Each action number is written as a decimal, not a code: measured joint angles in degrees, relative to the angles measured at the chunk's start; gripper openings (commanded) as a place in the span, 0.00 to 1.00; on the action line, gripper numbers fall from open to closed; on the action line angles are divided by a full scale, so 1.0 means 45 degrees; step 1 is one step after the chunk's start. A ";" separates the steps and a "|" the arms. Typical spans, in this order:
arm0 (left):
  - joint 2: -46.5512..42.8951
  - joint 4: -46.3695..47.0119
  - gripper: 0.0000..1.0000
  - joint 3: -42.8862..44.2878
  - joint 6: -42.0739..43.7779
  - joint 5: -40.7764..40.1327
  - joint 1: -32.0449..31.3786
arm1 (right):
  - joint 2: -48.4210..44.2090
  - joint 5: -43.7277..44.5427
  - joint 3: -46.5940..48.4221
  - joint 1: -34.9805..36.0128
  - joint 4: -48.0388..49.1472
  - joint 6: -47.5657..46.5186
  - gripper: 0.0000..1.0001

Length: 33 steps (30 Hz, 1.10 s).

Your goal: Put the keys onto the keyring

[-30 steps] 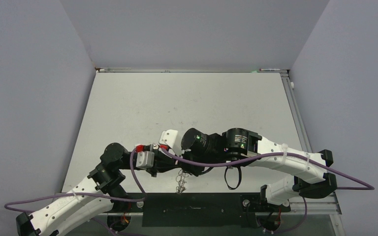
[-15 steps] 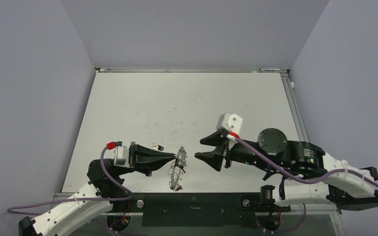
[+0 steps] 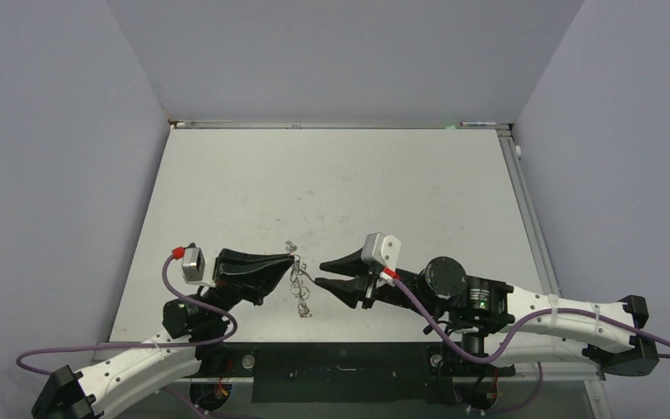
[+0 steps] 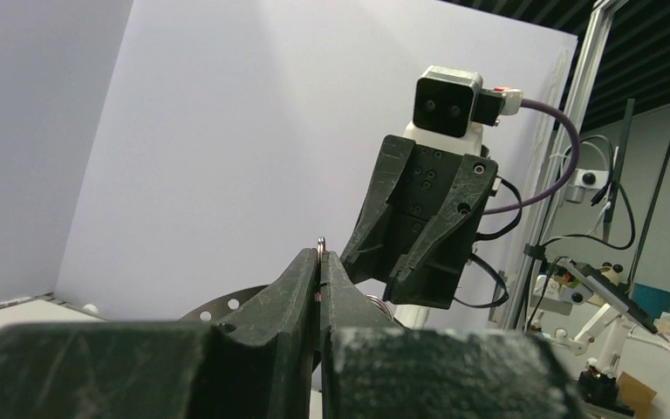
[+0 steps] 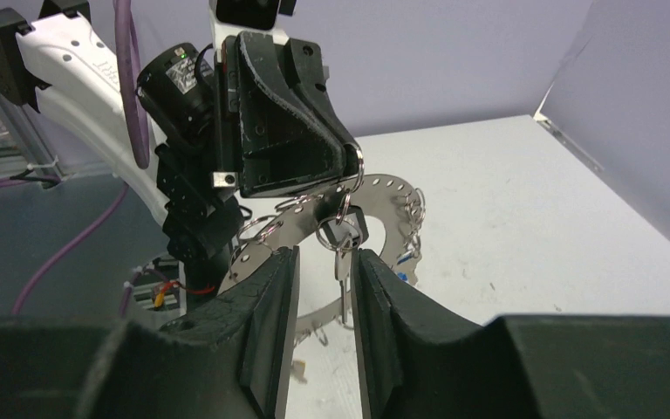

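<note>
place: robotics lab cell | evidence: white bench (image 3: pixel 331 183) boxed by 3 plain grey walls (image 3: pixel 340 52) | left arm (image 3: pixel 131 374) and right arm (image 3: pixel 567 319) bolted at its near edge | purple cable (image 4: pixel 574 153) | aluminium frame (image 4: pixel 591 87)

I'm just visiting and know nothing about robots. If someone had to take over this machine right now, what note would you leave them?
Left hand: shut on a small wire loop at the rim of the keyring, holding it up.
Right hand: open, its fingers on either side of a black-headed key, not gripping it.
Done: that key hangs from a loop of the keyring.
Left: I cannot tell from these views whether more keys need hanging; check before moving on.
</note>
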 measured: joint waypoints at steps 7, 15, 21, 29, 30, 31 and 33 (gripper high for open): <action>-0.0364 0.0549 0.00 -0.0005 -0.0117 -0.0194 -0.0029 | 0.0602 -0.0053 -0.0024 0.0000 0.1797 -0.0612 0.25; -0.0432 0.0690 0.00 -0.0083 -0.0136 -0.0233 -0.0034 | 0.1030 -0.0097 -0.0185 0.0000 0.2749 -0.0899 0.25; -0.0447 0.0811 0.00 -0.0083 -0.0185 -0.0131 -0.0049 | 0.1564 -0.0355 -0.0301 0.0000 0.3104 -0.0894 0.21; -0.0437 0.0894 0.00 -0.0083 -0.0219 0.0107 -0.0053 | 0.1724 -0.0719 -0.0311 0.0000 0.3332 -0.0894 0.17; -0.0427 0.0899 0.00 -0.0083 -0.0219 0.0112 -0.0058 | 0.1724 -0.0748 -0.0311 0.0000 0.3376 -0.0894 0.16; -0.0408 0.0908 0.00 -0.0083 -0.0219 0.0112 -0.0058 | 0.1724 -0.0777 -0.0311 0.0000 0.3400 -0.0894 0.15; -0.0345 0.0947 0.00 -0.0083 -0.0219 0.0117 -0.0078 | 0.1724 -0.0792 -0.0311 0.0000 0.3410 -0.0899 0.12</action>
